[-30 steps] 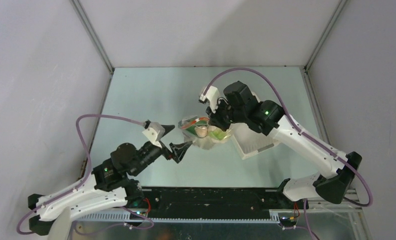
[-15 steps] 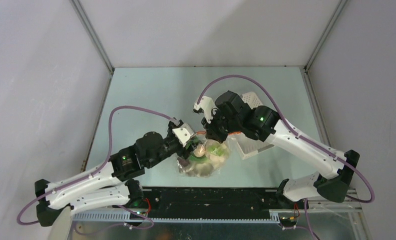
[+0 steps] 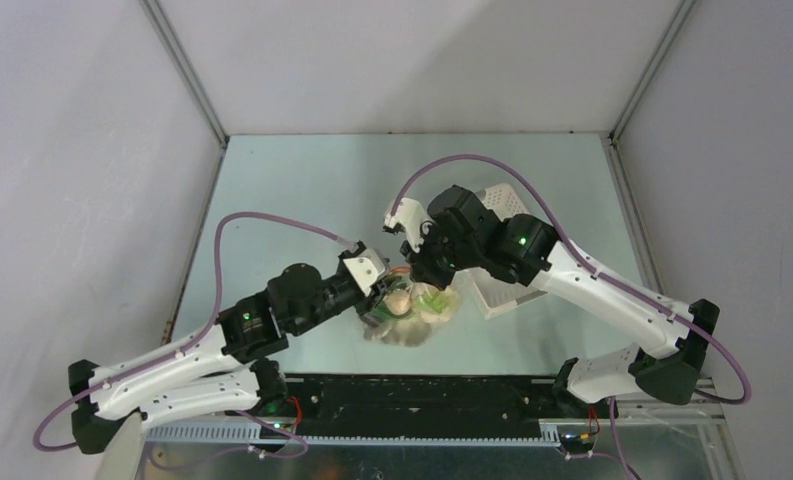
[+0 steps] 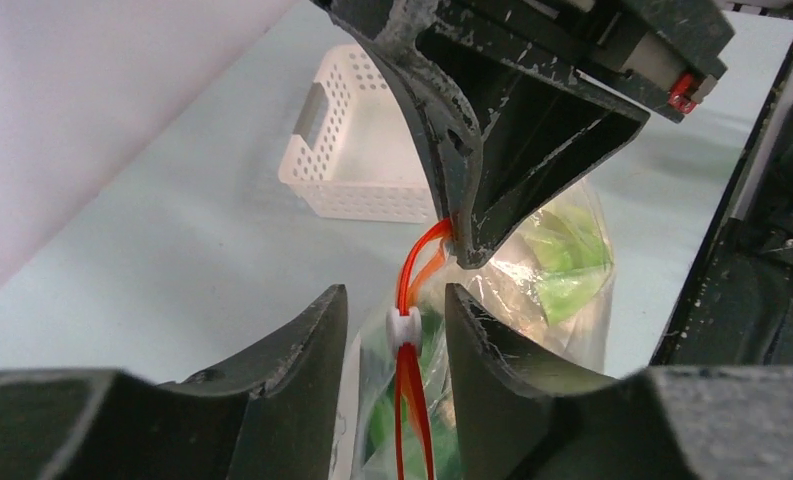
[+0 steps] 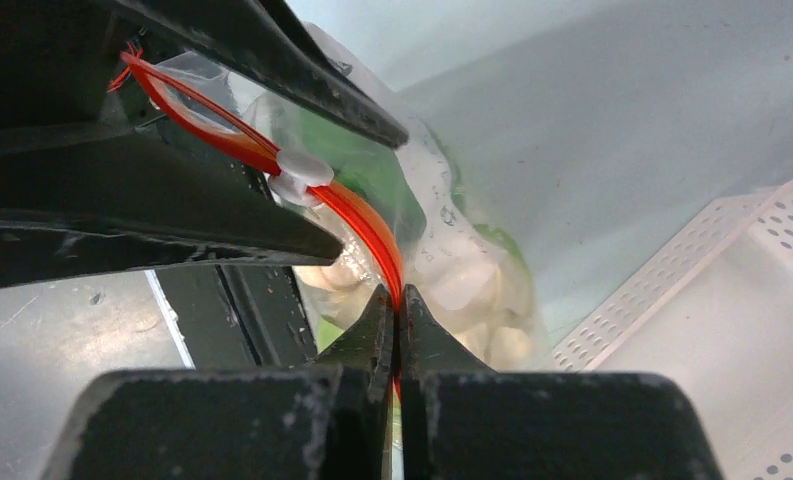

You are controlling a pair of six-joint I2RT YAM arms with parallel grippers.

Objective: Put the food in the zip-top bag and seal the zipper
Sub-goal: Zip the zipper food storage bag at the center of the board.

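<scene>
The clear zip-top bag holds the food: green leaves and pale lumps show through the plastic. My right gripper is shut on the red-orange zipper at one end of the bag's mouth and holds that edge up. My left gripper straddles the white slider, one jaw on each side with a narrow gap to each, so it is open and not touching. Seen from above, both grippers meet over the bag. The small dark brown ball is not visible.
A white perforated basket lies just right of the bag, partly under the right arm, and also shows in the wrist views. The black rail at the table's near edge runs close below the bag.
The left arm swung right, up to the bag, and its jaws narrowed around the slider. The right gripper carried the bag's mouth a little nearer, still shut on the zipper.
</scene>
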